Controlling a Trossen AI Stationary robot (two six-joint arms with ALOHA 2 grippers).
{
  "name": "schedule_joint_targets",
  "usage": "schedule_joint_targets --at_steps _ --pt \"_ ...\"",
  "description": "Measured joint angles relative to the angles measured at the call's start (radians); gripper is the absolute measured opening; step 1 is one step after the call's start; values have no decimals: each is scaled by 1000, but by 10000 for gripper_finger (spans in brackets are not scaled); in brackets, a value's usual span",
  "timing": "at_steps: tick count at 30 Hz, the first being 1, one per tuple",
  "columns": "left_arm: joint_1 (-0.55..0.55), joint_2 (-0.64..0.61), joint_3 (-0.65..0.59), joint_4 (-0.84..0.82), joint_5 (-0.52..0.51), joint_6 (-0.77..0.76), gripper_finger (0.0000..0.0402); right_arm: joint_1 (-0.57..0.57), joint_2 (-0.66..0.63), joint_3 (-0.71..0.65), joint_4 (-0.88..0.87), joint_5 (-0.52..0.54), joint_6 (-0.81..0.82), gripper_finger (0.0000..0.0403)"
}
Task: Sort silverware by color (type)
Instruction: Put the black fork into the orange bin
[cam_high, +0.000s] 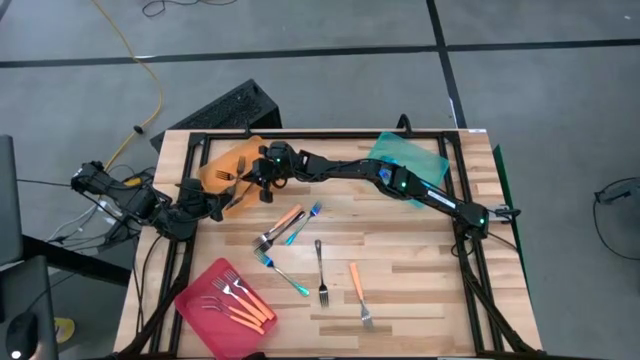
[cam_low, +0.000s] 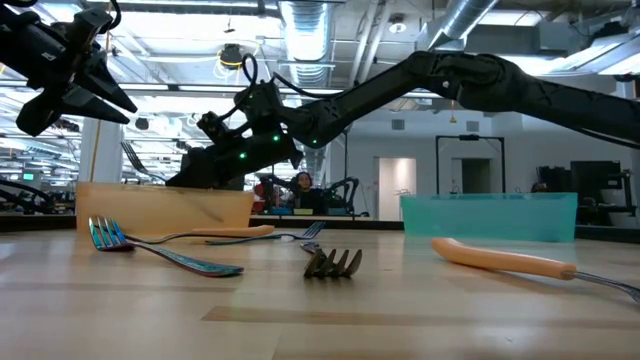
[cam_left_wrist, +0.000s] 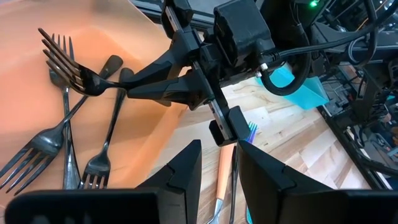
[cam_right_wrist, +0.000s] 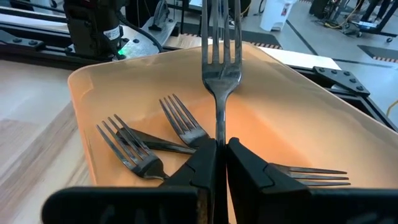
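Note:
My right gripper (cam_right_wrist: 219, 155) reaches over the orange tray (cam_high: 222, 160) at the table's far left and is shut on a dark metal fork (cam_right_wrist: 220, 56). Several dark forks (cam_right_wrist: 155, 146) lie flat on the tray's floor. My left gripper (cam_left_wrist: 219, 171) hangs open beside the tray's near edge, with nothing between its fingers. On the wood lie an orange-handled fork (cam_high: 286, 220), a blue-handled fork (cam_high: 306, 220), another blue-handled fork (cam_high: 287, 276), a dark fork (cam_high: 321, 268) and another orange-handled fork (cam_high: 358, 292). My right gripper pinches the dark fork's handle just behind its neck (cam_right_wrist: 219, 138) between the two fingers; the rest of the handle is hidden between them. The fingers lie along the fork, slanting down from the table's right. The fork is clear of the tray floor, tines (cam_left_wrist: 62, 56) pointing away from the gripper.
A pink tray (cam_high: 205, 320) at the near left holds several orange-handled forks (cam_high: 238, 300). A teal tray (cam_high: 412, 158) stands at the far right, partly under my right arm. A black frame rail runs along the table's far edge (cam_high: 330, 134).

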Motion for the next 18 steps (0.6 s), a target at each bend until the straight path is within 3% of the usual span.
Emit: schedule_joint_targets --at_steps 18 --pt "0 0 0 -1 0 -8 87 0 2 17 8 -23 0 62"
